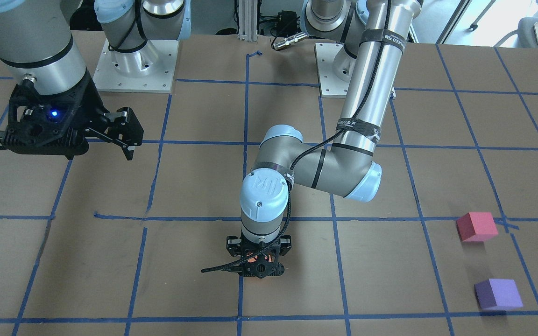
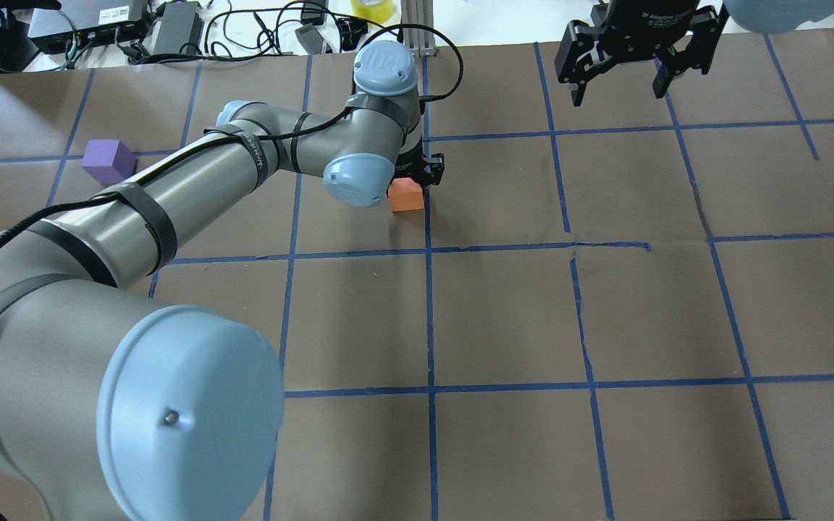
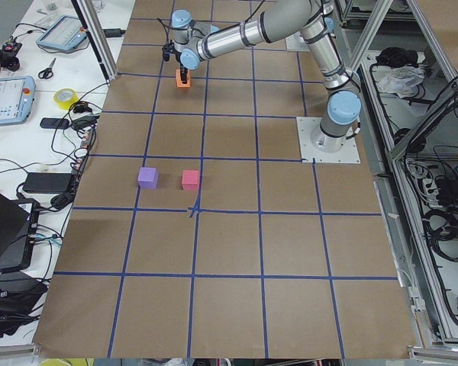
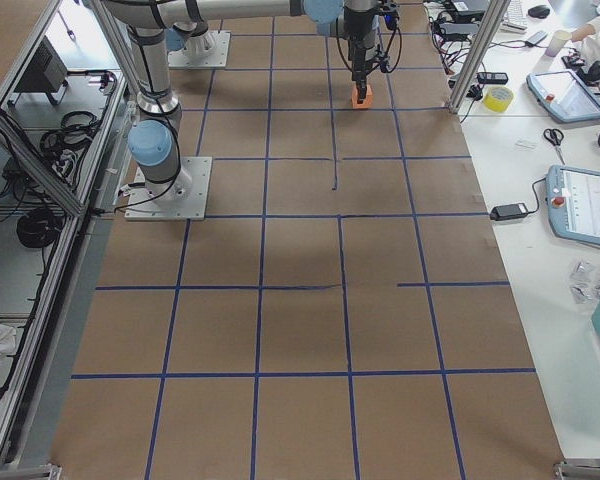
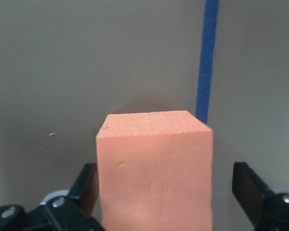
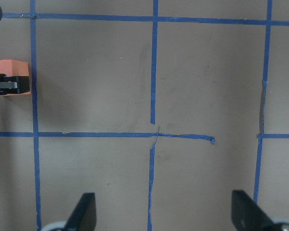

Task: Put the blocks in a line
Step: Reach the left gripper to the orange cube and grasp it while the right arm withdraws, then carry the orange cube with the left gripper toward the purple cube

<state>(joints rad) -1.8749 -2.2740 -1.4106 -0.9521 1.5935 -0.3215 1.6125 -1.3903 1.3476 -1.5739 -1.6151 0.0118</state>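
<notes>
Overhead exterior view: three blocks on the table point(image 2: 504, 311). One orange block point(image 2: 406, 195) sits between the left pincer's point(image 2: 419, 172) spread fingers; one red block point(image 1: 477, 226) and one purple block point(image 1: 499, 294) lie near each other, well apart from it. The right pincer point(image 2: 618, 92) hangs spread.

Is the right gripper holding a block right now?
No, the right gripper is open, with only the table showing between its jaws.
</notes>
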